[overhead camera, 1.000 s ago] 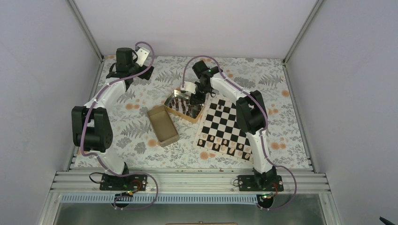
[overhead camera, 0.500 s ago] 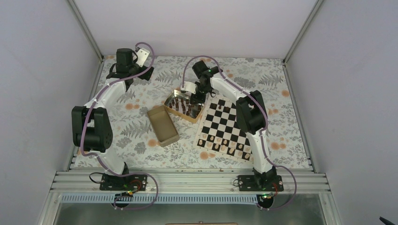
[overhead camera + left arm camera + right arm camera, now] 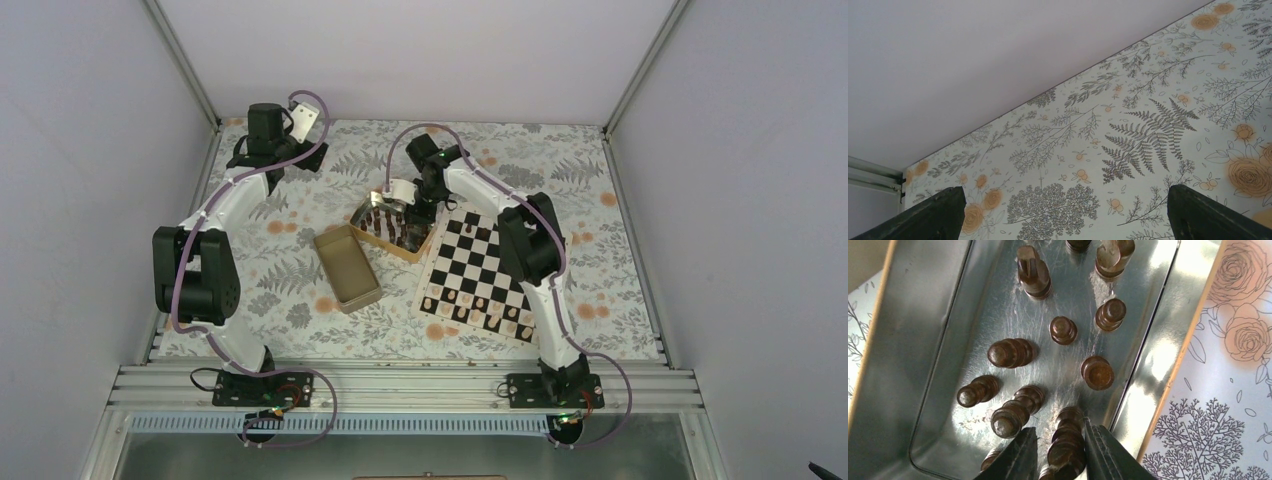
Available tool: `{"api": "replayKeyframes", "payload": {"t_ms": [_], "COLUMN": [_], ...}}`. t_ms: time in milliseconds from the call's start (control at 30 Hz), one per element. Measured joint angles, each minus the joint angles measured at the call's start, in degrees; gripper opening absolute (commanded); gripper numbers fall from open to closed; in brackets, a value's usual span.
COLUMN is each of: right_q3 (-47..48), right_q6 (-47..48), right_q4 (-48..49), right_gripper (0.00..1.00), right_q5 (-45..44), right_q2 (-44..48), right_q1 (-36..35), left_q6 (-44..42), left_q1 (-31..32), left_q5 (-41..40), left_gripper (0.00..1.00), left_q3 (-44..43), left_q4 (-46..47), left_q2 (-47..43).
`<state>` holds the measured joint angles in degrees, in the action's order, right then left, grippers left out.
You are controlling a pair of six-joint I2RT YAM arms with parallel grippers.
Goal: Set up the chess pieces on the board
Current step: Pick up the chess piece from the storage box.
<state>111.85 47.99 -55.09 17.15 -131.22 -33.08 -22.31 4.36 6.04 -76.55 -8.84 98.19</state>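
Several dark brown chess pieces (image 3: 1010, 352) stand in an open golden tin (image 3: 923, 330), which lies just left of the board (image 3: 436, 262). My right gripper (image 3: 1059, 426) reaches down into the tin (image 3: 385, 245). Its fingers straddle one dark piece (image 3: 1068, 450): the right finger (image 3: 1103, 450) lies against it and a narrow gap shows at the left finger. The gripper (image 3: 408, 214) hangs over the tin's far right part. My left gripper (image 3: 1065, 192) stands wide open over bare tablecloth at the far left (image 3: 270, 160), with nothing between its fingers.
An empty golden tin half (image 3: 346, 268) lies left of the board. Pale pieces (image 3: 470, 305) line the board's near rows, and a few dark shapes (image 3: 470, 217) sit on its far squares. Grey walls enclose the flowered tablecloth (image 3: 1148, 130).
The right gripper's jaws have narrowed around a dark piece in the tin, and its wrist has shifted slightly down. The left arm has not moved.
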Motion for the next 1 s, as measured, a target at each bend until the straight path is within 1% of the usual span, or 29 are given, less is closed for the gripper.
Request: {"api": "replayKeyframes", "payload": {"t_ms": [100, 333, 667, 800, 1000], "right_q3": [0.0, 0.0, 0.7, 2.0, 3.8], "right_q6": [0.0, -0.1, -0.5, -0.7, -1.1], "right_q4": [0.0, 0.0, -0.5, -1.9, -3.5], "right_gripper": [0.2, 0.17, 0.14, 0.14, 0.14], "right_q5": [-0.3, -0.8, -0.9, -0.7, 1.8], "right_q2": [-0.4, -0.4, -0.1, 1.8, 7.3], "right_q1": [0.0, 0.0, 0.0, 0.2, 1.8], "left_q6": [0.0, 0.0, -0.1, -0.2, -0.2], "left_q1": [0.0, 0.0, 0.0, 0.0, 0.0], "left_q5": [0.0, 0.0, 0.0, 0.0, 0.3], "left_gripper": [1.0, 1.0, 1.0, 1.0, 1.0], "left_q3": [0.0, 0.3, 0.7, 0.7, 0.7], "left_q4": [0.0, 0.2, 0.2, 0.2, 0.2], "left_q2": [0.0, -0.1, -1.2, -1.8, -2.5]}}
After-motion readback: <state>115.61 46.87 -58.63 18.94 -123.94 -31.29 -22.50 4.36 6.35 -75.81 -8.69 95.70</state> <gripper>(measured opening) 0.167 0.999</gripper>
